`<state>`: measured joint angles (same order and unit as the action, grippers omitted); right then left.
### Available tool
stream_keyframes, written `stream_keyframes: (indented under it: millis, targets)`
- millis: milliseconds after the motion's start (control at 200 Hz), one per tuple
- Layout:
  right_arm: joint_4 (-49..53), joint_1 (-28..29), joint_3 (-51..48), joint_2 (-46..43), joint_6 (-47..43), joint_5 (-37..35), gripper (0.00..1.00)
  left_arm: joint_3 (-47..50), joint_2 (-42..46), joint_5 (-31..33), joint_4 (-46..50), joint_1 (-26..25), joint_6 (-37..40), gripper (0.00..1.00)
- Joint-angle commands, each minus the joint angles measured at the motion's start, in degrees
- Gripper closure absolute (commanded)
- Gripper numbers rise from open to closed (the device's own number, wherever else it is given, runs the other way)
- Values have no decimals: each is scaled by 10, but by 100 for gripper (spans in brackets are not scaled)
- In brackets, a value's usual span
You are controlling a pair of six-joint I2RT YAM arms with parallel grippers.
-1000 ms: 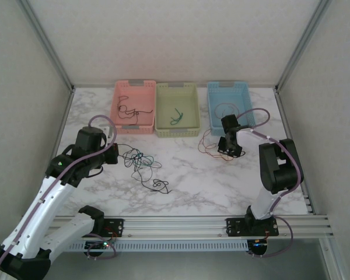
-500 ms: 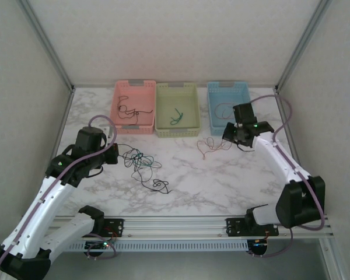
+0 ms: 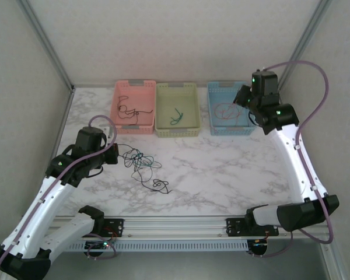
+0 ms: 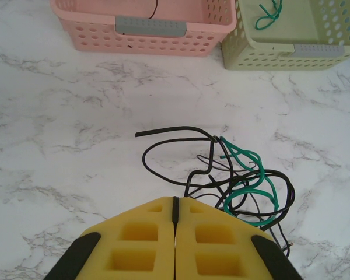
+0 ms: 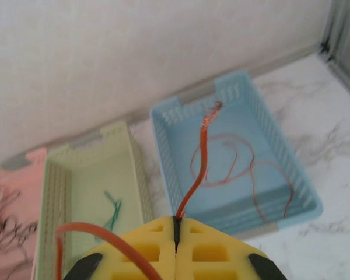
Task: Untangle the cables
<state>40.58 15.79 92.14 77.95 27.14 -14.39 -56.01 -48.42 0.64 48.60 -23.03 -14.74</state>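
Cables [image 3: 141, 163] in black and green lie knotted on the table [image 3: 221, 175], just beside the left gripper [image 4: 175, 201], its jaws together, a grip unconfirmed. Above the blue basket [image 3: 228, 130], the right gripper [image 5: 176, 221] pinches a red cable [image 5: 193, 186]. Judged light, limp, snag-prone; best taken at a free end.

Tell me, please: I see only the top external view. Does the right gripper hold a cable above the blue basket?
Observer: Yes. In the right wrist view the right gripper is shut on a red cable, which leaves its fingertips towards the blue basket.
Operator: Does the left gripper hold anything?
Observer: The left wrist view shows the left gripper shut, its tips at the edge of the black and green cables; whether a strand is pinched, I cannot tell.
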Motion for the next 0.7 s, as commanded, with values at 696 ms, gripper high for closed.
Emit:
stream_keyframes:
  millis: [696]
  targets:
    - [-19,-38,327,419,-92,-221,99,9,-4,-9,-4,4,8,100]
